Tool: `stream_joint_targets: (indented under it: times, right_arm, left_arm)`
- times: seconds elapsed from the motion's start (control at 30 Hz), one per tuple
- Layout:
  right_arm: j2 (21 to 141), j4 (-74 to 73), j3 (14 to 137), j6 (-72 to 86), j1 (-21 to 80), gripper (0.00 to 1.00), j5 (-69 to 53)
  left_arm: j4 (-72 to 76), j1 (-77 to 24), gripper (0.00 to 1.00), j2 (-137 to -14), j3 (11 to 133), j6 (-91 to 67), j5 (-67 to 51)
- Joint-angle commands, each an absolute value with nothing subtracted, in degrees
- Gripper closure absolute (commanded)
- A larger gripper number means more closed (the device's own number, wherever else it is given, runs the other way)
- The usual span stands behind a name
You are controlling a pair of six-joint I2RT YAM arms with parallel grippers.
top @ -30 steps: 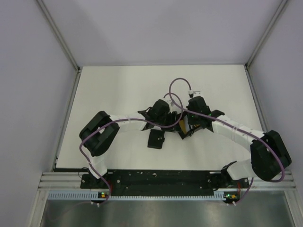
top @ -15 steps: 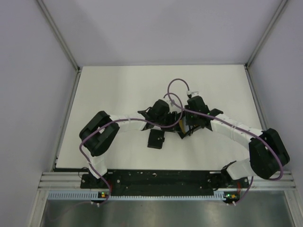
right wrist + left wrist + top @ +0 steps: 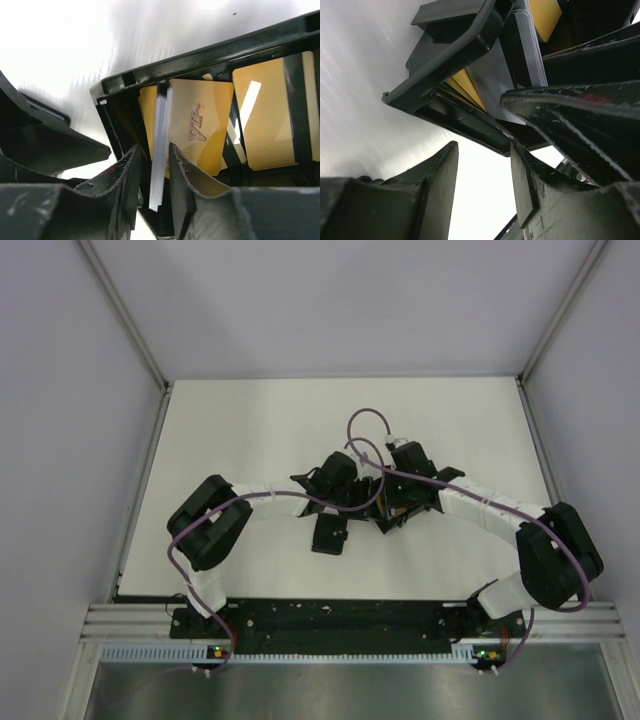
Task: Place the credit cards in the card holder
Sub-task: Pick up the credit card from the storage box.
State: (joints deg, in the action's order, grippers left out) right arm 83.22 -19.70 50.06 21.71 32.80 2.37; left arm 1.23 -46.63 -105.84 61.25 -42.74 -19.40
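Top external view: both arms meet over the middle of the white table. The left gripper and right gripper are both at an open black box at centre frame, with a gold patch showing inside it. Another black object lies flat on the table just to the lower left of the box, below the left wrist. Neither claw has hold of it.

Left wrist view: the jaws stand about half apart. The fingers are at the bottom of the frame with only bare table between them, and nothing is held. The box rim crosses mid-frame just beyond the fingertips, with gold card edges visible under it (contact between rim and fingertip cannot be confirmed).

Right wrist view: the jaws are narrowly parted at bottom centre. One credit card, seen edge-on as a thin white strip, stands upright between the fingers and extends up into the box. It lies close against the finger on the right of the frame, with a sliver of gap on the other side. Whether it is actually pinched cannot be determined. Behind it, gold cards sit in the box compartments, one marked VIP at centre frame and another at the right behind a black strap.
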Motion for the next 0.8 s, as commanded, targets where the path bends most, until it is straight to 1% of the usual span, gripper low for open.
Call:
stream_joint_targets:
  times: [0.0,0.03,0.1,0.2,0.23,0.27,0.43,0.77]
  right_arm:
    - [84.2,-18.7,52.5,22.7,33.3,0.63,-1.8]
    - [84.3,-18.5,52.5,22.8,33.2,0.59,-2.5]
    - [84.5,-18.3,52.5,23.5,33.2,0.57,-3.9]
    - [84.7,-17.9,52.4,24.3,33.1,0.58,-4.5]
    - [84.8,-17.6,52.1,24.7,33.0,0.60,-5.1]
    - [84.6,-17.2,51.9,25.1,32.8,0.62,-5.7]
    - [83.9,-15.9,51.2,27.2,31.7,0.61,-7.9]
    - [83.8,-14.4,50.5,29.1,30.6,0.60,-11.3]
  left_arm:
    - [2.5,-46.7,0.50,-102.7,60.6,-42.2,-18.8]
    - [2.4,-46.6,0.50,-102.7,60.6,-42.3,-18.6]
    - [1.8,-46.7,0.50,-102.5,60.5,-42.4,-18.0]
    - [1.1,-46.5,0.50,-101.8,59.7,-42.8,-16.2]
    - [1.1,-46.5,0.50,-101.4,59.4,-43.1,-15.3]
    - [1.2,-46.4,0.51,-101.3,59.1,-43.2,-15.1]
    - [1.3,-46.2,0.60,-101.4,58.9,-43.3,-14.9]
    - [1.2,-46.1,0.60,-102.1,60.1,-43.0,-14.9]
